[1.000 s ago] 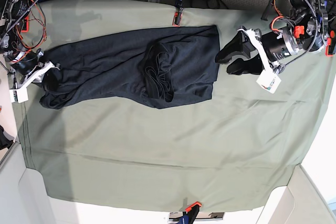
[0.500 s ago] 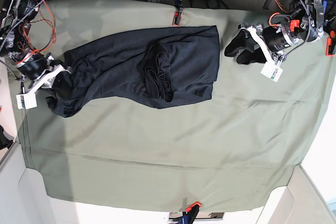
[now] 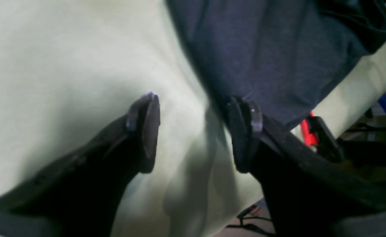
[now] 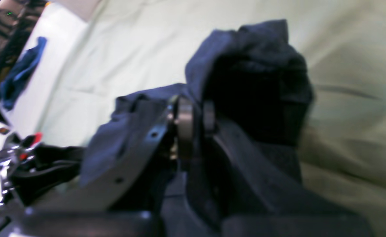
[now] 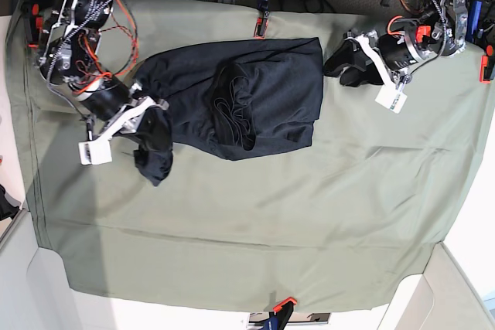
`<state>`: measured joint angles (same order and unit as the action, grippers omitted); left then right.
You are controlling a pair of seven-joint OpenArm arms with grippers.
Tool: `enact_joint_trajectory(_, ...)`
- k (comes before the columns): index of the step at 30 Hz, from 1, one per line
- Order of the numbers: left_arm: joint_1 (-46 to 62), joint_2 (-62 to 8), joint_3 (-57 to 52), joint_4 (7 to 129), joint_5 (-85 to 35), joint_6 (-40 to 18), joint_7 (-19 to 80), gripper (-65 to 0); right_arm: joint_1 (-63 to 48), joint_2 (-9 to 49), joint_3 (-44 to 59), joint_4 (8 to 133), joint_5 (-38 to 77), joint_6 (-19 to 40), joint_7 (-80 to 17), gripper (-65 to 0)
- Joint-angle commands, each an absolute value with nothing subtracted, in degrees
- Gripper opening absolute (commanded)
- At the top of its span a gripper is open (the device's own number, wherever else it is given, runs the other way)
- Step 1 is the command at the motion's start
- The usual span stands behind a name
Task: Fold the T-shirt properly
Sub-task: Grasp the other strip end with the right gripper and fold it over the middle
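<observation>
The T-shirt (image 5: 240, 102) is lying across the upper middle of the desk, on a sage-green sheet (image 5: 255, 222) that is covering the whole surface. In the base view the bulk is spreading from about 12 o'clock toward 9 o'clock, with a bunched ridge of fabric near its centre.

The right claw (image 5: 147, 117) is being seen at roughly 9 o'clock, pressed together and pinching an end of the shirt. In the right wrist view the right claw's jaws are closed on dark fabric, which is rising above them in a soft hump and draping down around them. A loose tail of cloth is hanging from it at about 8 o'clock in the base view.

The left claw (image 5: 348, 63) is being seen at about 1 o'clock, just beside the shirt's straight edge. In the left wrist view its jaws are standing spread, with only green sheet between them; nothing is being held.

Handling judgement: the knit is looking light, limp and matte, so it is likely sagging and bunching when lifted rather than holding shape. Hold is best being taken at hems or corners, pinching one layer only and avoiding the sheet underneath. A clamp (image 5: 261, 25) is gripping the sheet at 12 o'clock.
</observation>
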<state>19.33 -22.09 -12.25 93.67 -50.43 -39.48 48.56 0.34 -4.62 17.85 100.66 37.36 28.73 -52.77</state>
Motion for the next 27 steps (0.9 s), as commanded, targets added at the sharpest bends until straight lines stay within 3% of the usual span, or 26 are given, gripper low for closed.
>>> enact_joint_trajectory(1,19.0,-22.7,-11.8,94.4,-51.1,-40.0,48.2,-28.9,1.2,-5.2,16.7,101.9,38.0,29.4,-51.4,-65.0)
enact_joint_trajectory(6,19.0,-22.5,-10.1,94.4,-48.9,-40.0,47.1,-28.9,1.2,-8.6,11.2,101.9,36.3,29.4,-51.3,-65.0)
enact_joint_trajectory(22,18.9,-20.7,-10.1,94.4,-48.8,-40.0,45.6,-28.9,1.3,-8.7,-4.8,101.9,36.1,30.3,-50.6,-65.0)
enact_joint_trajectory(27,18.9,-19.8,-10.1,94.4,-48.9,-40.0,45.6,-28.9,1.2,-8.6,-11.2,101.9,29.7,30.2,-50.3,-65.0)
